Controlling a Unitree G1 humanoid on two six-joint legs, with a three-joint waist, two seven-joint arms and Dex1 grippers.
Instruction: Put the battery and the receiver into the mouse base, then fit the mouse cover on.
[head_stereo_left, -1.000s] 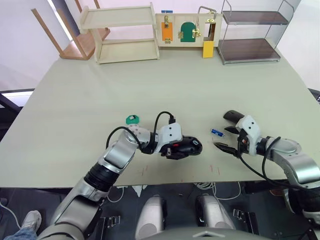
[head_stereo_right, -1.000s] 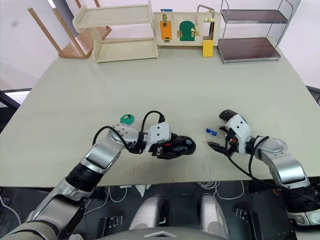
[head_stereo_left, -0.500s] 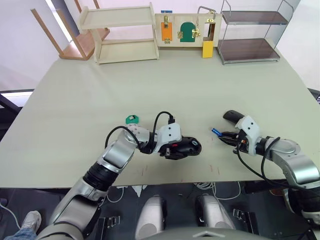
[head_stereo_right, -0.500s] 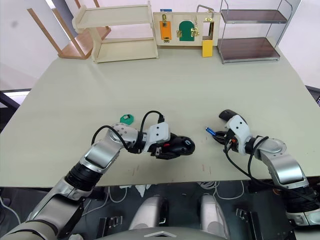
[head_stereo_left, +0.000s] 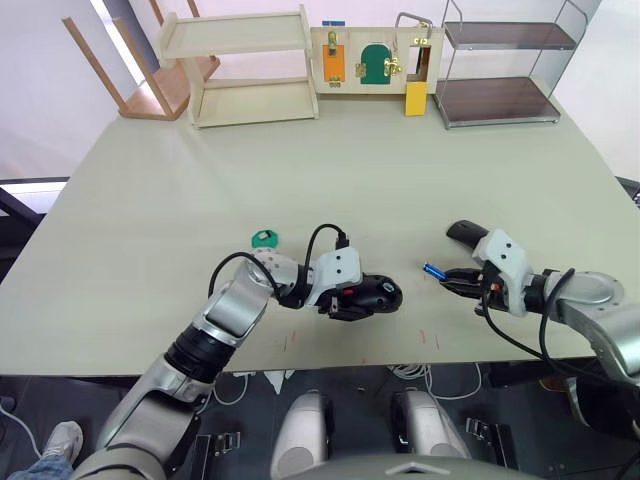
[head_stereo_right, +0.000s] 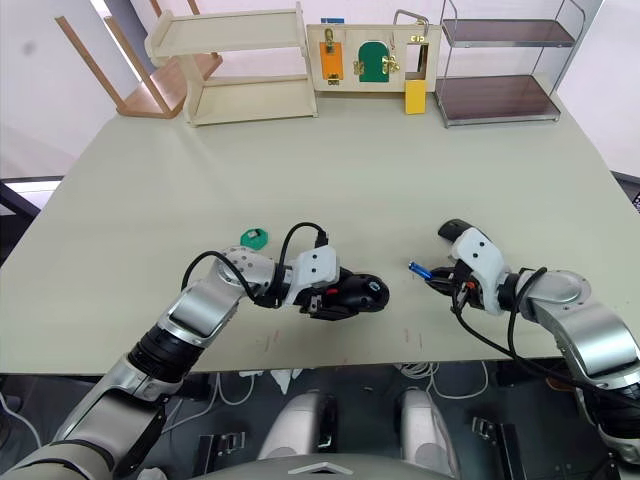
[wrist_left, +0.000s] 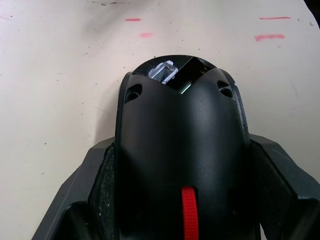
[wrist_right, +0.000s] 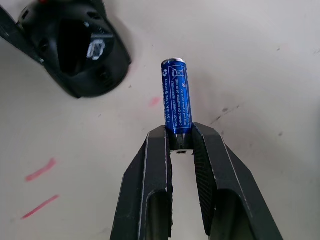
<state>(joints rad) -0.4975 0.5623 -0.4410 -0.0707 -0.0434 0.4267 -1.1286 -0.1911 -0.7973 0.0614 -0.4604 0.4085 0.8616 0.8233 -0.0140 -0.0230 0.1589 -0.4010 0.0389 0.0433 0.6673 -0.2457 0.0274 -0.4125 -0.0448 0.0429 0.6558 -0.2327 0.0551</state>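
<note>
The mouse base (head_stereo_left: 380, 294), a black shell with a red wheel (wrist_left: 189, 220), sits on the table between the fingers (wrist_left: 102, 172) of my left gripper (head_stereo_left: 362, 298), which is shut on its sides. The battery (wrist_right: 176, 102), a small blue cylinder, sticks out of my right gripper (wrist_right: 179, 139), which is shut on one of its ends. It hangs just above the table to the right of the base (wrist_right: 75, 45), pointing towards it. The mouse cover (head_stereo_left: 462, 232), a glossy black curved shell, lies just behind my right gripper (head_stereo_left: 448, 277). I cannot make out the receiver.
A small green piece (head_stereo_left: 264, 238) lies on the table behind my left forearm. At the far edge stand a wooden shelf (head_stereo_left: 240, 65), a latch board (head_stereo_left: 375, 58) and a metal rack (head_stereo_left: 500, 70). Red marks (head_stereo_left: 430, 338) dot the near table edge.
My right gripper has shut on the battery, which lay on the table between its open fingers, and has lifted it slightly. The left gripper and the mouse base have stayed put.
</note>
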